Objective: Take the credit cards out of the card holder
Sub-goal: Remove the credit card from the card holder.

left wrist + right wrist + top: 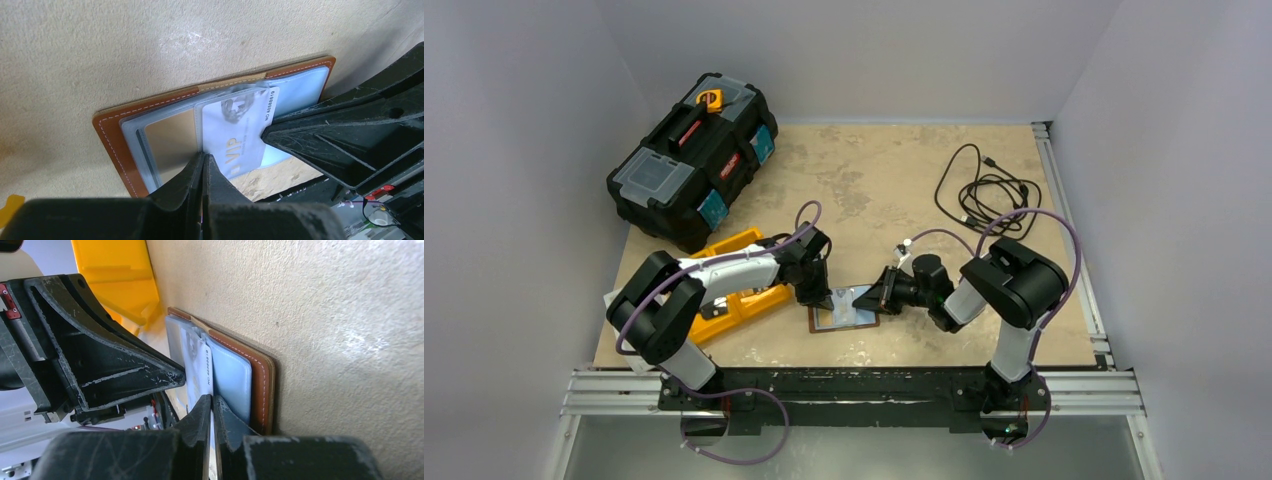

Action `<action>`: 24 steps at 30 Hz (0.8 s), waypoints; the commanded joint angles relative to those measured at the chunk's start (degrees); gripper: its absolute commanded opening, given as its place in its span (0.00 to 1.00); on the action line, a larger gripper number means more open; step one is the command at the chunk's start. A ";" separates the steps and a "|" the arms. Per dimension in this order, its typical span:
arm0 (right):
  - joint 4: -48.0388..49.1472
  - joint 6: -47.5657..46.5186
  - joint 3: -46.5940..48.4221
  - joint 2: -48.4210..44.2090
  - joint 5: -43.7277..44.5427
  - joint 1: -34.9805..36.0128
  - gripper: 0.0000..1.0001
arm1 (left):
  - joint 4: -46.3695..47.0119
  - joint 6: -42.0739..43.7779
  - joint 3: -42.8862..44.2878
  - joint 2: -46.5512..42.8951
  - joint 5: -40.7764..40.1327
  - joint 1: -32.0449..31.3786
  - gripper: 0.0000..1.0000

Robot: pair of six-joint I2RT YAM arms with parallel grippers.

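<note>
We see card holder (116, 126) open by bench (874, 180) near edge; left pincer (204, 157) together on it, right pincer (211, 400) clamped on VIP card (235, 131).

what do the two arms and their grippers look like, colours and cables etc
The left arm and right arm are black with pale grey-white link covers, and a purple cable loops along each. The left gripper and right gripper have black, wedge-shaped plastic fingers with triangular ribbing and scuffed, scratched surfaces.
</note>
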 commanded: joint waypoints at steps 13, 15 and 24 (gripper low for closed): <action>-12.50 -4.41 -3.77 -6.03 7.27 -2.32 0.00 | -7.19 1.57 -3.47 3.74 -9.20 -0.22 0.00; -12.17 -4.68 -3.69 -6.03 6.90 -2.24 0.00 | -7.15 1.56 -3.47 3.82 -9.23 -0.21 0.00; -9.39 -5.22 -0.58 -1.51 3.17 -2.18 0.23 | -6.71 1.77 -2.76 4.08 -8.49 -0.27 0.00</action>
